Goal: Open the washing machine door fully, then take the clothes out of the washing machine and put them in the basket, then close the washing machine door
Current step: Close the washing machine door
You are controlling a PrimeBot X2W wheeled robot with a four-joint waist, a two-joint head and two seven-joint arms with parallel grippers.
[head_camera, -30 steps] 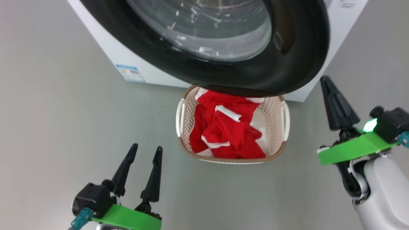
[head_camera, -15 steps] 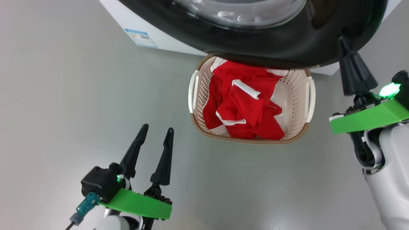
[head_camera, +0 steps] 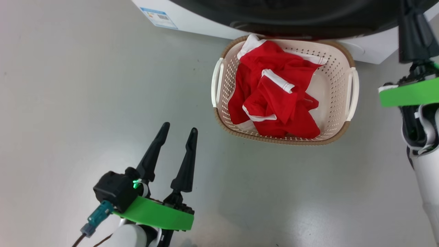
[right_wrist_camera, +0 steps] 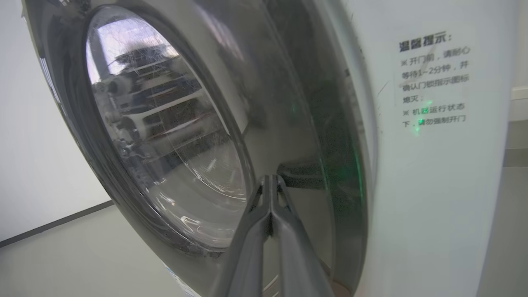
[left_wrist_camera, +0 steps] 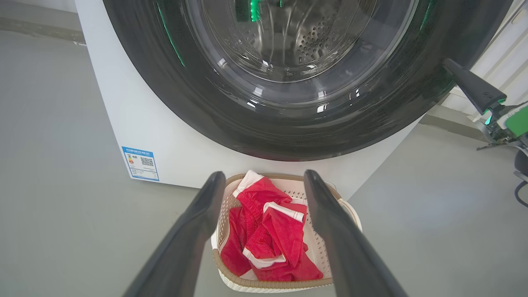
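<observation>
The red clothes (head_camera: 277, 99) lie heaped in the cream basket (head_camera: 284, 140) on the floor, right in front of the white washing machine (head_camera: 205, 24). The washing machine door (left_wrist_camera: 206, 103), black-rimmed with a glass bowl, lies against the machine front. My right gripper (right_wrist_camera: 270, 179) is shut and empty, its tips at the door (right_wrist_camera: 165, 123) rim beside a dark recess; the head view has it (head_camera: 411, 27) at the top right. My left gripper (head_camera: 180, 127) hovers open and empty, left of and nearer than the basket. In its wrist view the left gripper (left_wrist_camera: 264, 176) frames the clothes (left_wrist_camera: 268, 239).
Grey floor spreads around the basket (left_wrist_camera: 268, 284) and to its left. A blue label (head_camera: 158, 17) sits low on the machine's front, and a white notice sticker (right_wrist_camera: 433, 78) is on its upper front. The right gripper (left_wrist_camera: 470, 84) reaches in from the right.
The head camera has swung, so the door has slid out of the picture's top and the basket shows whole. The right gripper has come up against the door's rim.
</observation>
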